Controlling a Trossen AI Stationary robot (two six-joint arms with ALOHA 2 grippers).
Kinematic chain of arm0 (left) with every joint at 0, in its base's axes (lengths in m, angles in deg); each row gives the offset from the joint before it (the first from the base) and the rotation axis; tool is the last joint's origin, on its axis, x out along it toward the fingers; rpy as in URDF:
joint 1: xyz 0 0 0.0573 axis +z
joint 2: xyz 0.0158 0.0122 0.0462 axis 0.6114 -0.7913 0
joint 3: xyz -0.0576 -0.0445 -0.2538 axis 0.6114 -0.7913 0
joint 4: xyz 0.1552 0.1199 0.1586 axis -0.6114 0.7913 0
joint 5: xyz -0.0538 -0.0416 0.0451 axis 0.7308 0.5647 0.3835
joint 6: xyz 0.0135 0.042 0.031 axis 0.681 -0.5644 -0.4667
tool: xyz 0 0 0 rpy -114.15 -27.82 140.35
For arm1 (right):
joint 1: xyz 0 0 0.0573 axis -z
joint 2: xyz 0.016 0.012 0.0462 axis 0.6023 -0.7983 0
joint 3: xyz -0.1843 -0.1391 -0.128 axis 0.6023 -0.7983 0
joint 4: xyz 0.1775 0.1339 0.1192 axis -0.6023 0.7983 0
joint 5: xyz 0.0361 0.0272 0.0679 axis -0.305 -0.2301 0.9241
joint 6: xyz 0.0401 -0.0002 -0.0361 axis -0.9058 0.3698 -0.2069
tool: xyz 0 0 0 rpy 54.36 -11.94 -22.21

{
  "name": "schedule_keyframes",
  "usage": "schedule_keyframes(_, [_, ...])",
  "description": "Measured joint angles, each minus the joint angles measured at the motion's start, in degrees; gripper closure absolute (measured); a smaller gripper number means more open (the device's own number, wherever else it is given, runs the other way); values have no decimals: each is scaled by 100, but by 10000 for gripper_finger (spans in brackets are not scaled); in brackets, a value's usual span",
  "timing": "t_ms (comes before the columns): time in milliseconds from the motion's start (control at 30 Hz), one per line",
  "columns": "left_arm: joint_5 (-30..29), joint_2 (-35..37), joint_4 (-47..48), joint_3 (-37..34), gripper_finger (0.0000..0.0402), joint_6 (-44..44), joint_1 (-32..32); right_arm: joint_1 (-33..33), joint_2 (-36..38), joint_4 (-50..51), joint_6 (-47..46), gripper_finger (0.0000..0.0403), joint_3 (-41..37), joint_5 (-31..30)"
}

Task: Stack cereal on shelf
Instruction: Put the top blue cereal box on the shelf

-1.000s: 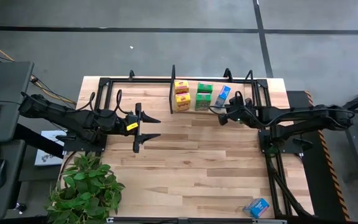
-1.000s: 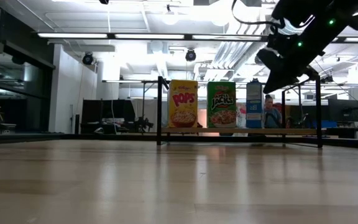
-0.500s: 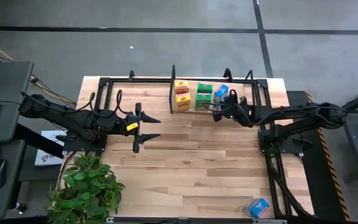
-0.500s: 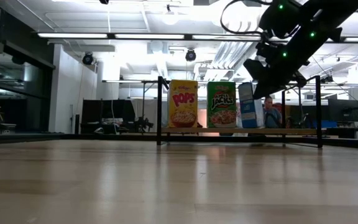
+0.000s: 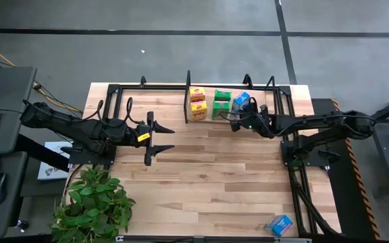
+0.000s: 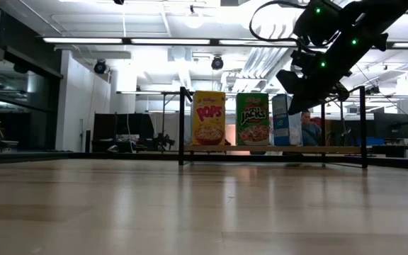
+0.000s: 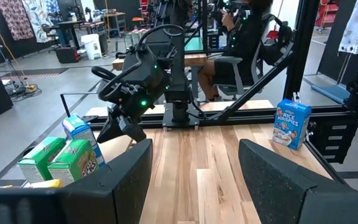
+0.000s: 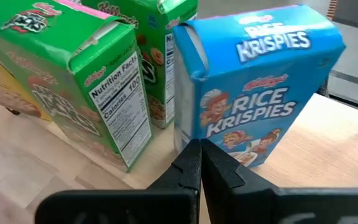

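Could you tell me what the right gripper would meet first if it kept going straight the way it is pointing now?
The right gripper, shut, points at the lower front of the blue Rice Krispies box on the shelf. It would likely meet that box first; the gap looks small, though depth is unclear.

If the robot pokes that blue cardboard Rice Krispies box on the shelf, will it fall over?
Probably. The blue cardboard Rice Krispies box stands tall, narrow and already tilted, so it looks tippy. It is likely light. The shut right gripper is close in front of it.

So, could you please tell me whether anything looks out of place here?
One blue cereal box lies alone at the table's near right edge, far from the shelf. The blue box on the shelf sits turned askew beside the squarely set green boxes.
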Motion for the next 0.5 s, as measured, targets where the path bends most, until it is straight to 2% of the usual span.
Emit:
schedule_keyframes(233, [-2, 1, -2, 0, 172, 1, 0, 21, -83, 11, -107, 403, 0, 179])
schedule_keyframes(500, [-2, 0, -2, 0, 172, 12, 0, 242, -527, -148, -96, 403, 0, 237])
